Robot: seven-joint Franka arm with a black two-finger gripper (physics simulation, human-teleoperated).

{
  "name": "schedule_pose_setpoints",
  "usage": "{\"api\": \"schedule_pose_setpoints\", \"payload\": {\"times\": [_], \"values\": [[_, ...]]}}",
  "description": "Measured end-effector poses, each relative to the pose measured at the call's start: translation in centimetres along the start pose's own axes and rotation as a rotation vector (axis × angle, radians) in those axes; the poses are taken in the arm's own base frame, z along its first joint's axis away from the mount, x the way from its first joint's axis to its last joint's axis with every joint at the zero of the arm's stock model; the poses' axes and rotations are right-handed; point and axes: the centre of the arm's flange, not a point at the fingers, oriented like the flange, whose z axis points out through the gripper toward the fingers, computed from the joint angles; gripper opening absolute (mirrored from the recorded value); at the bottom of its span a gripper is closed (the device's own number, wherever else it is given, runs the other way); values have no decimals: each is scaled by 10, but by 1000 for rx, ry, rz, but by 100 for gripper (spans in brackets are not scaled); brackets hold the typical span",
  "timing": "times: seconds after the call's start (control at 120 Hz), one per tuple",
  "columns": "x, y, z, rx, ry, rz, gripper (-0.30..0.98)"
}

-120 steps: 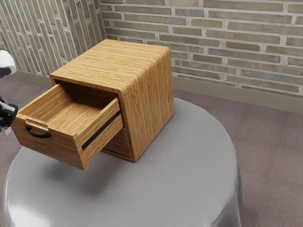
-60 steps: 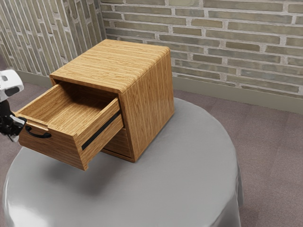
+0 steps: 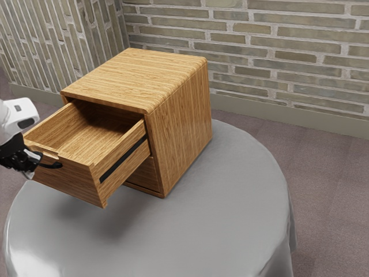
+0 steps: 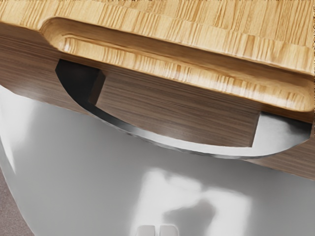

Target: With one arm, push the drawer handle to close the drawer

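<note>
My gripper (image 3: 27,167) is at the exterior view's left, by the front of the pulled-out upper drawer (image 3: 72,182), overlapping the left end of its black curved handle (image 3: 53,165). In the wrist view the two fingertips of my gripper (image 4: 157,230) sit close together with nothing between them, shut. The handle (image 4: 170,143) arches out from the dark drawer front (image 4: 177,115), and a strip of grey separates it from the fingertips. Whether the gripper touches the handle, I cannot tell. The drawer stands well out of the wooden cabinet (image 3: 181,121).
The cabinet rests on a round table with a grey cloth (image 3: 230,213). Below the open drawer is a lower compartment front (image 3: 143,173), flush with the cabinet. A brick wall (image 3: 277,52) rises behind.
My gripper has come in from the exterior view's left edge toward its right, and now overlaps the handle's end there. The drawer and cabinet have stayed as they were.
</note>
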Motion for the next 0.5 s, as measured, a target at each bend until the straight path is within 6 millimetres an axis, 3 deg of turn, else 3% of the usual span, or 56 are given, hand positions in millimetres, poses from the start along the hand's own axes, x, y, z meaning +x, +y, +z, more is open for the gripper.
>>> {"api": "schedule_pose_setpoints", "payload": {"times": [0.5], "values": [[31,-1,24,-24,9,61,-10]]}}
